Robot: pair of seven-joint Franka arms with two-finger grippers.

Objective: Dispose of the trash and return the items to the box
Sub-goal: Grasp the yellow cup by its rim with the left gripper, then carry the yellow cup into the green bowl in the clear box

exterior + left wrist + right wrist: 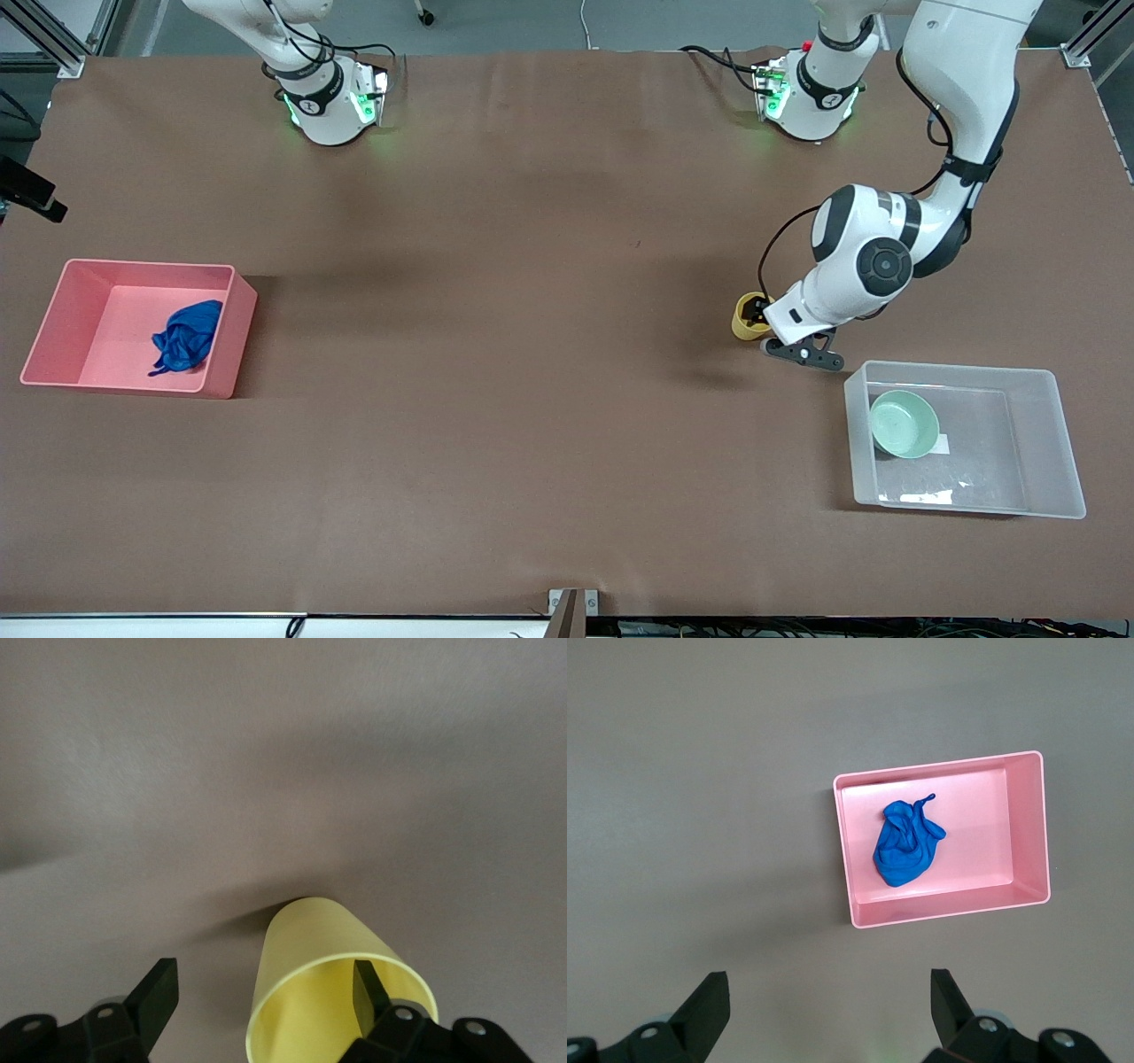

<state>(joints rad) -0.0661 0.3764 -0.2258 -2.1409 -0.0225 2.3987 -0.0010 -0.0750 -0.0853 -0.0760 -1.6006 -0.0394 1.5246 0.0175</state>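
Note:
The yellow cup [747, 328] stands upright on the table, beside the clear box [1054, 443] and farther from the front camera than it. My left gripper [760, 317] is down at the cup and open. In the left wrist view, one finger [361, 988] is inside the cup [310, 939] and the other finger [159, 992] is outside, apart from its wall. The mint-green bowl [904, 424] lies in the clear box. The blue cloth wad [186, 337] lies in the pink bin [221, 346]. My right gripper [828, 979] is open and empty, high over the table, with the bin [948, 911] and cloth [905, 846] below it.
The pink bin stands toward the right arm's end of the table, the clear box toward the left arm's end. A small white label [939, 445] shows on the box's bottom. Both robot bases stand along the table's edge farthest from the front camera.

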